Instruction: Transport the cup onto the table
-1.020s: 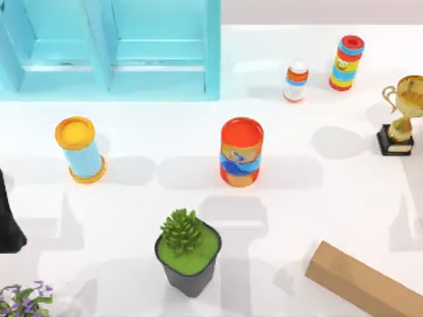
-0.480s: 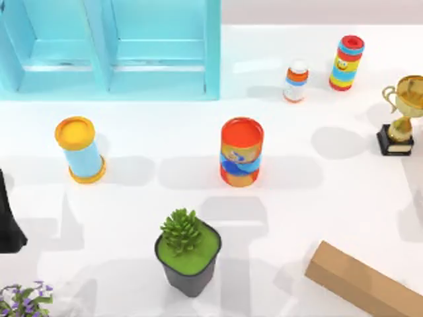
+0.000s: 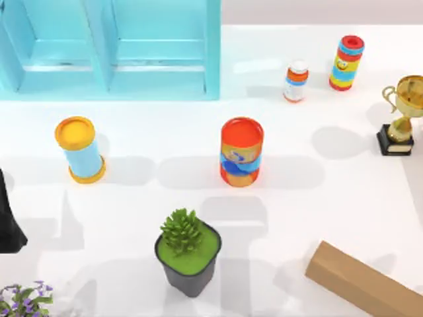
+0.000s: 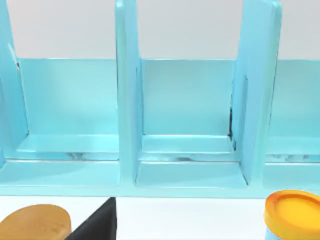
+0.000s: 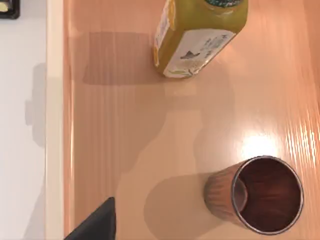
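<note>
Below the right wrist camera, the cup (image 5: 260, 200) is seen upright on a pale wooden surface (image 5: 125, 125), its dark mouth open toward the camera, ribbed sides tapering down. A green-yellow labelled bottle (image 5: 197, 35) stands on the same wood, well apart from the cup. White tabletop (image 5: 22, 125) is seen past a cream edge strip bordering the wood, so the cup is judged to be still off the tabletop, on a raised tray or shelf.

A dark tip of the right gripper (image 5: 95, 222) is glimpsed at the frame edge; whether that gripper is open or closed cannot be told. The cup lies off to one side of that tip, not beneath it, so a sideways correction is judged necessary before any descent. The cup's long axis is vertical, hence a grasp from above or across the rim is suggested.

The right arm is judged the nearer one. The left arm (image 3: 8, 221) is parked at the tabletop's left edge, facing the turquoise cabinet (image 4: 190, 125); its gripper state cannot be told either.
</note>
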`<state>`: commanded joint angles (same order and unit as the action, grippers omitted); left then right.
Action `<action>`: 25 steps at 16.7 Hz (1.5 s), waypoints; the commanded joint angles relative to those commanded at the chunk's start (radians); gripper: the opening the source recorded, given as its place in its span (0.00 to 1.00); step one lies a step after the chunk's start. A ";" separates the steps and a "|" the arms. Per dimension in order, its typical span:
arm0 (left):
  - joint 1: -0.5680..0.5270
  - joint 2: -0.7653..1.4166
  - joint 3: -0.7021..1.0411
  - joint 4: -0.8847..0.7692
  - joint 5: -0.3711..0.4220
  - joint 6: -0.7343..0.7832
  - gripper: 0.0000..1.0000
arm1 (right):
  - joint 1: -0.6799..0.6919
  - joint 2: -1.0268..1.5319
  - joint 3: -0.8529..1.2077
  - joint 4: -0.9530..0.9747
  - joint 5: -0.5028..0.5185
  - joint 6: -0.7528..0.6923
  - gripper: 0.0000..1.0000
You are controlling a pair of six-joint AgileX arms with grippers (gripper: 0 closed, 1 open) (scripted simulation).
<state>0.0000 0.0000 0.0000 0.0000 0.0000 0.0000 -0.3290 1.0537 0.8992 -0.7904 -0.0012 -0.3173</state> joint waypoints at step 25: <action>0.000 0.000 0.000 0.000 0.000 0.000 1.00 | -0.227 0.592 0.511 -0.546 0.000 -0.227 1.00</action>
<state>0.0000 0.0000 0.0000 0.0000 0.0000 0.0000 -0.5557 1.6458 1.4102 -1.3364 -0.0016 -0.5446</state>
